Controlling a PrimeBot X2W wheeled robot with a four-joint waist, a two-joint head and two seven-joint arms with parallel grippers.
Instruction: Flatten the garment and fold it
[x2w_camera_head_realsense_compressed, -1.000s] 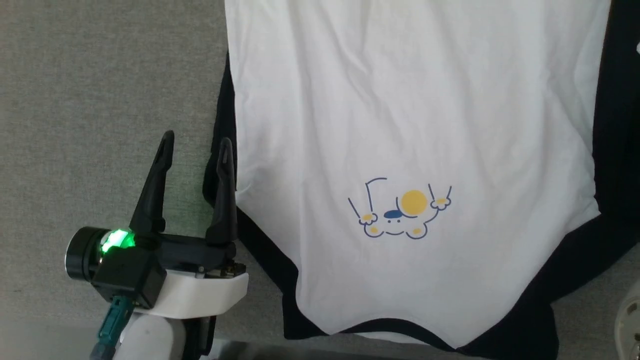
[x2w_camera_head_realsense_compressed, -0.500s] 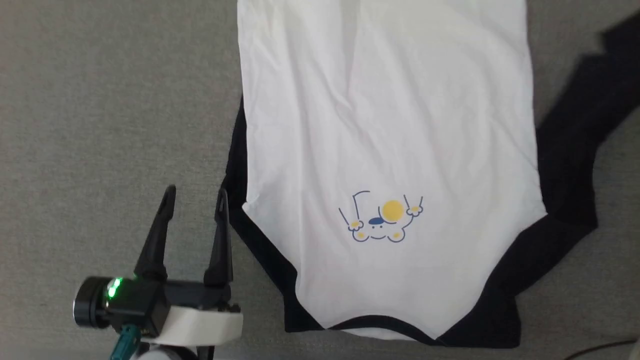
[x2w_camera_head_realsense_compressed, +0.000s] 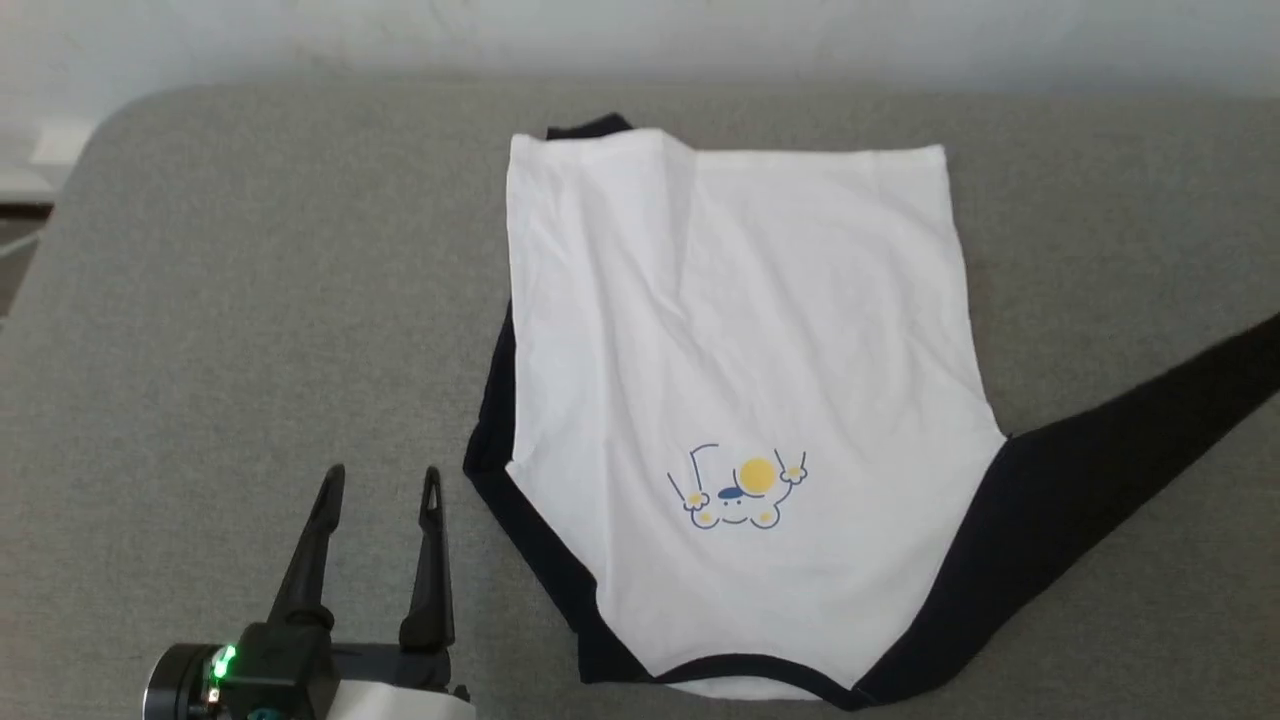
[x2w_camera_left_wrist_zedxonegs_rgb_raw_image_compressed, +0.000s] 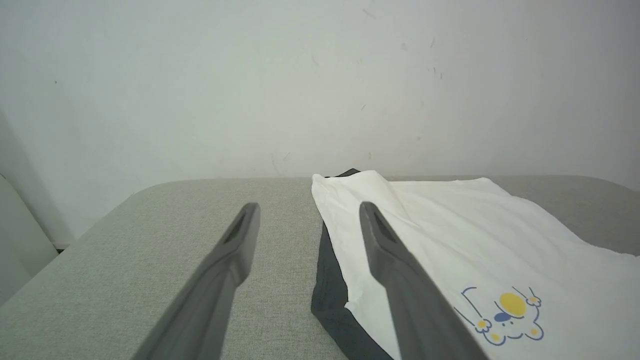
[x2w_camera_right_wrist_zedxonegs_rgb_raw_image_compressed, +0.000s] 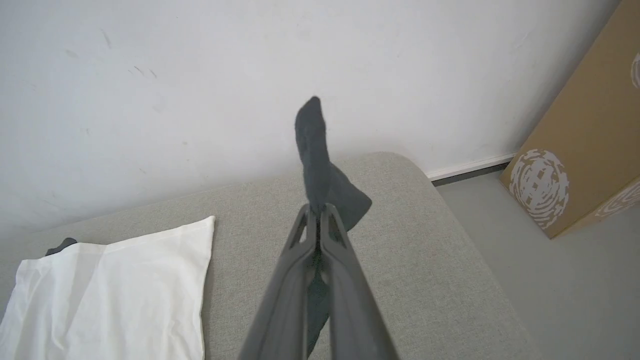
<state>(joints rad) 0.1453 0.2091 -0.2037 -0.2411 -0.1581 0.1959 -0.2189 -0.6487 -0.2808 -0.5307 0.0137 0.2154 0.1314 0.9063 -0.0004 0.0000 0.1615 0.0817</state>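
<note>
One garment (x2w_camera_head_realsense_compressed: 740, 330), soft white knit, faintly creased, flat on grey woven surface (x2w_camera_head_realsense_compressed: 250, 300); two black sleeves (x2w_camera_head_realsense_compressed: 1100, 470); left gripper (x2w_camera_head_realsense_compressed: 383, 472), tapered fingers apart, beside it; right gripper (x2w_camera_right_wrist_zedxonegs_rgb_raw_image_compressed: 317, 210), fingers pinched together on one sleeve's end

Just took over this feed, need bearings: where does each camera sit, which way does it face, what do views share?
Head view: on the head, looking down at the T-shirt on the grey cushion; left gripper lower left, jaws apart.
Left wrist view: on the left wrist, facing the white wall along its open jaws; T-shirt at right.
Right wrist view: on the right wrist, facing the wall; right gripper shut on the black sleeve.
All three share the T-shirt's white body.
</note>
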